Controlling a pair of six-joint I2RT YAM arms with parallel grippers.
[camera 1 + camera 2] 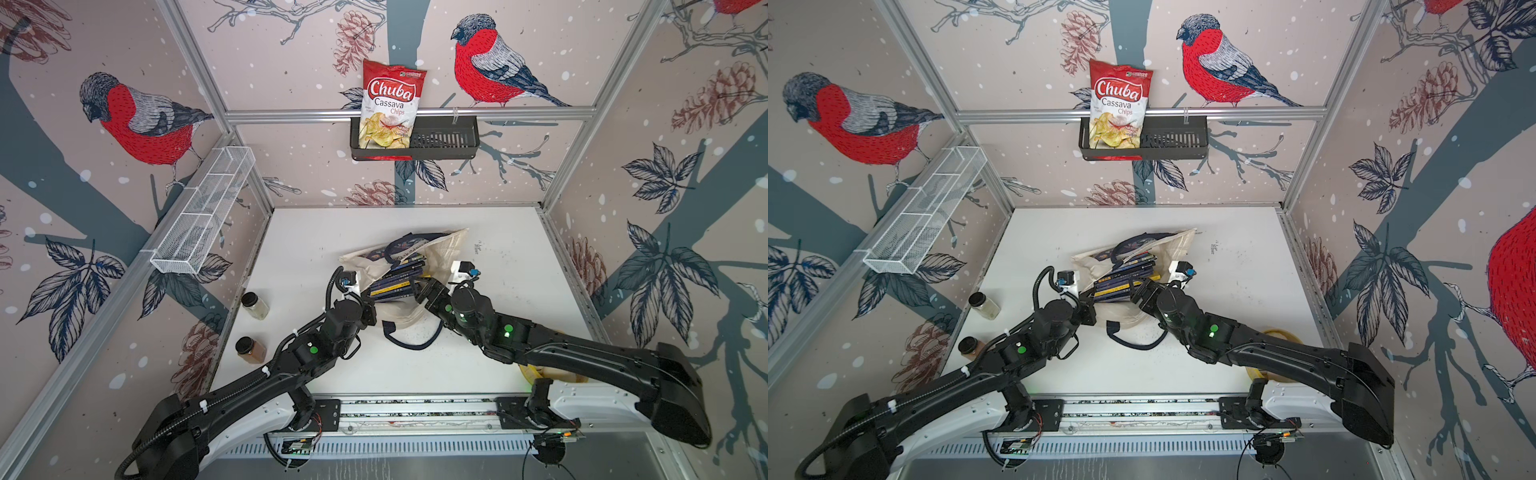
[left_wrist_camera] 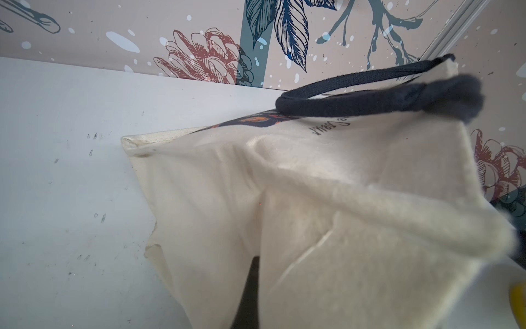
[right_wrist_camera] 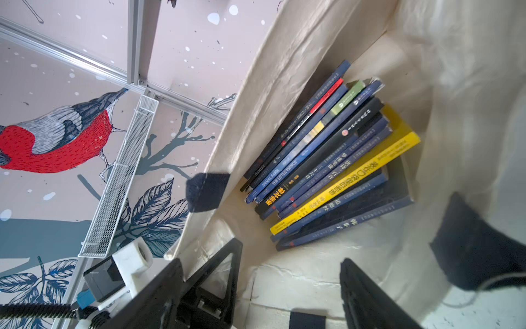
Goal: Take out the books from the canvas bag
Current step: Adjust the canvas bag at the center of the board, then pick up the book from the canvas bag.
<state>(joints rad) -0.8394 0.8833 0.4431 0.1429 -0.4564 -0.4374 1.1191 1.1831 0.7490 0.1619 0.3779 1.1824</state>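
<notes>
The right fingers (image 3: pixel 361 296) stand wide apart with nothing between them, just inside the open mouth of the canvas bag (image 3: pixel 284 57). Their tips are near the lower ends of the books (image 3: pixel 327 162) but apart from them. The left fingers (image 1: pixel 369 306) are pinched closed on the cream cloth at the bag's rim. In the left wrist view the fabric (image 2: pixel 341 213) drapes over them and hides almost all of them.

The books are still inside the bag, a slanted stack with spines showing. Most are dark navy, with a yellow book (image 3: pixel 355 176) low in the stack, a black one (image 3: pixel 327 148) above it and a blue spine reading The Little Prince (image 3: pixel 287 171) higher up. In both top views the stack (image 1: pixel 399 278) (image 1: pixel 1125 274) shows through the bag's mouth, between the two sets of fingers.

The bag (image 1: pixel 451 245) lies on its side at the middle of the white desk (image 1: pixel 311 241), its mouth toward the arms. One navy handle (image 1: pixel 415 344) loops flat on the desk.

Close together at the desk's left edge stand a clear jar (image 1: pixel 254 305) and a jar of orange-brown powder (image 1: pixel 250 350). On the back wall a chips bag (image 1: pixel 388 108) sits in a black basket (image 1: pixel 449 137). A white mesh shelf (image 1: pixel 203 212) hangs on the left wall.
</notes>
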